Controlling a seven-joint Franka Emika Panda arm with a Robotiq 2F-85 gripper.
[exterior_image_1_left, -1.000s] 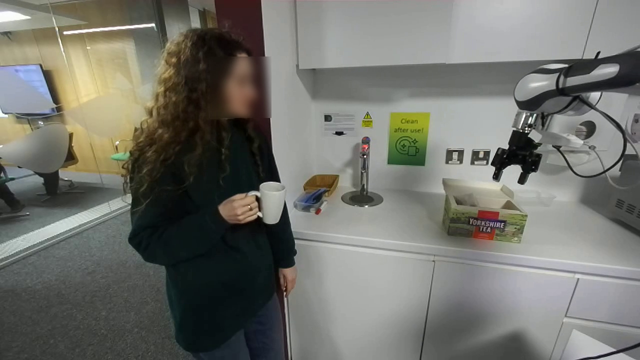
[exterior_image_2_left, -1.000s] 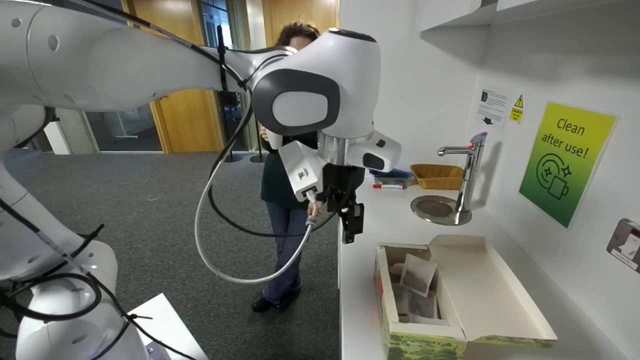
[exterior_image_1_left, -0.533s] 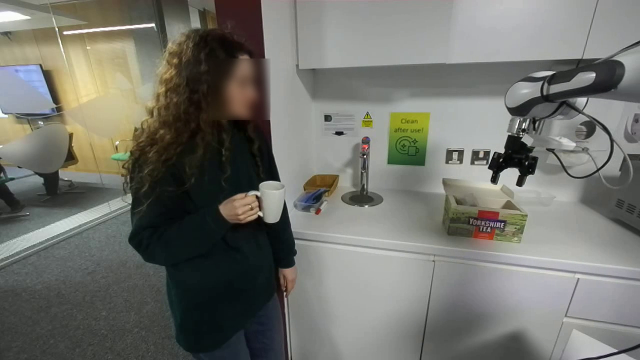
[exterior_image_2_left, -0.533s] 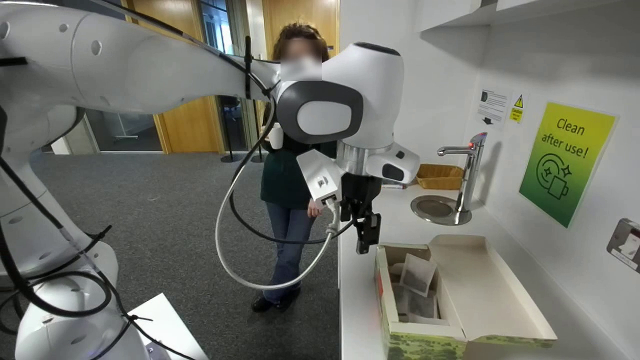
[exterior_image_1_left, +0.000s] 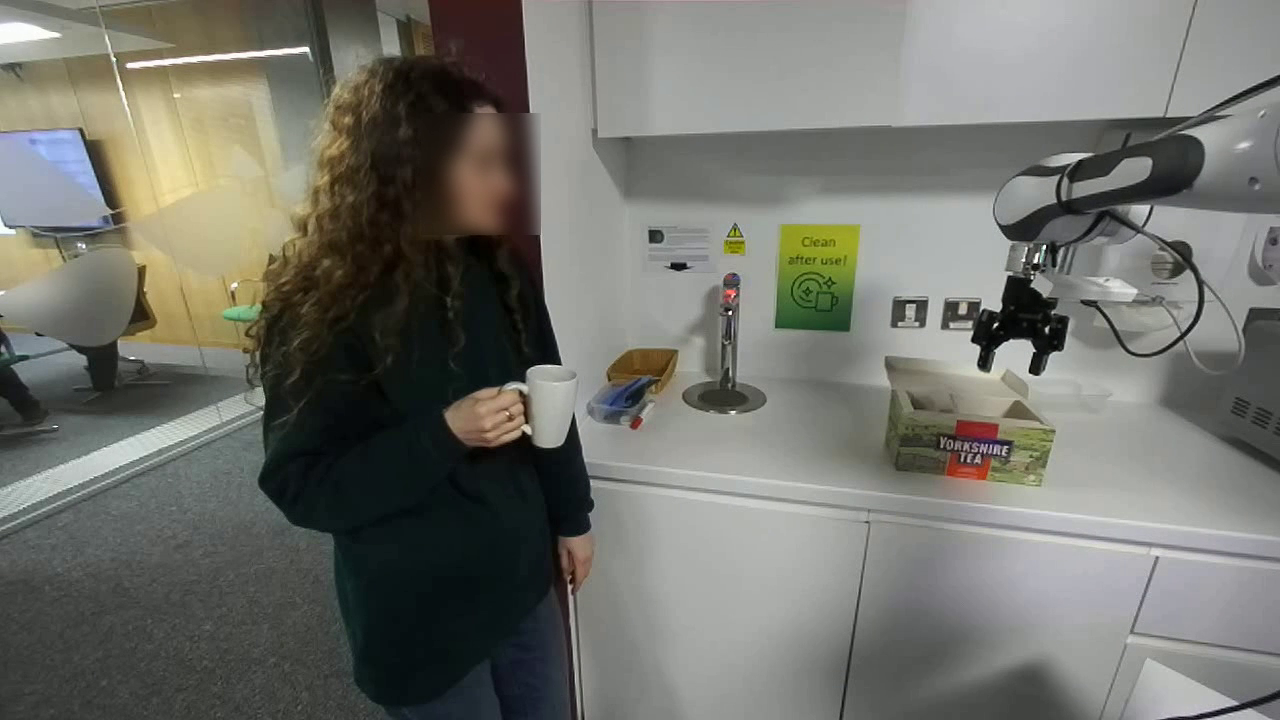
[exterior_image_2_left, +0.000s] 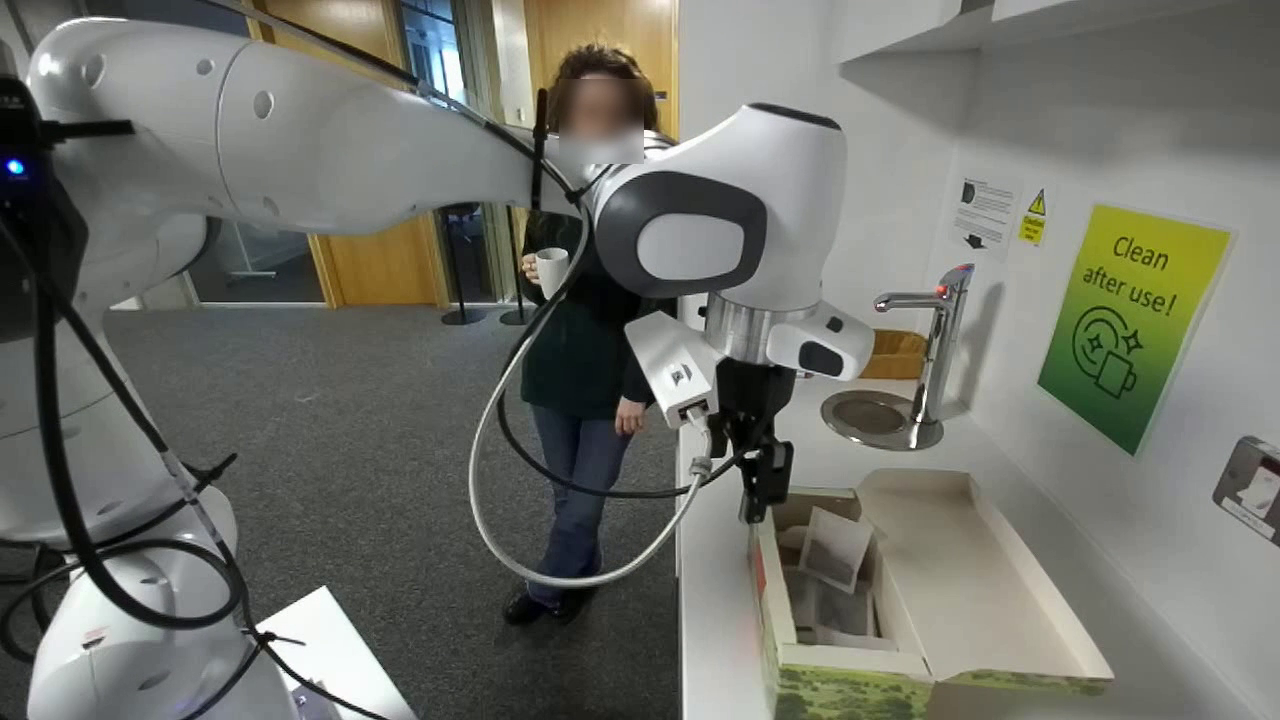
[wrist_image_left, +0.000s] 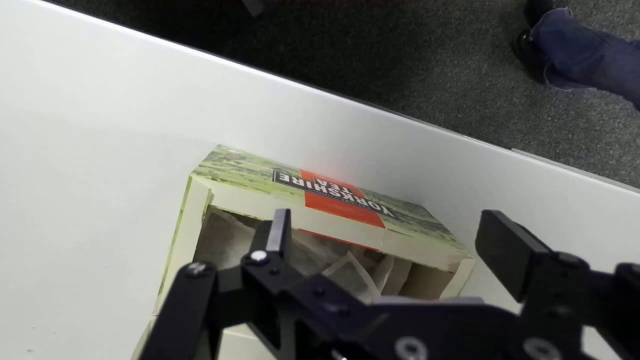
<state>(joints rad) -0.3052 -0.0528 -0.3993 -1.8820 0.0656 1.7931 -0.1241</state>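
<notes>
Pale square tea bags (exterior_image_2_left: 837, 550) lie in the green cardboard Yorkshire Tea box (exterior_image_1_left: 920, 455), its cream lid (exterior_image_1_left: 945, 373) folded back, on the white counter (exterior_image_1_left: 800, 440). Above the box, at one o'clock from it in an exterior view, I have the black two-fingered gripper (exterior_image_1_left: 1012, 362) hanging, fingers (wrist_image_left: 510, 252) spread wide and holding nothing. Further out, a slim chrome tap (exterior_image_1_left: 729, 340) stands at ten o'clock and a curly-haired woman in dark green (exterior_image_1_left: 420, 560), with a white handled mug (exterior_image_1_left: 553, 405), at nine.

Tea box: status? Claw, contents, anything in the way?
Claw open, empty, above the tea box. Tea bags inside. Lid folded back; no obstruction visible.
</notes>
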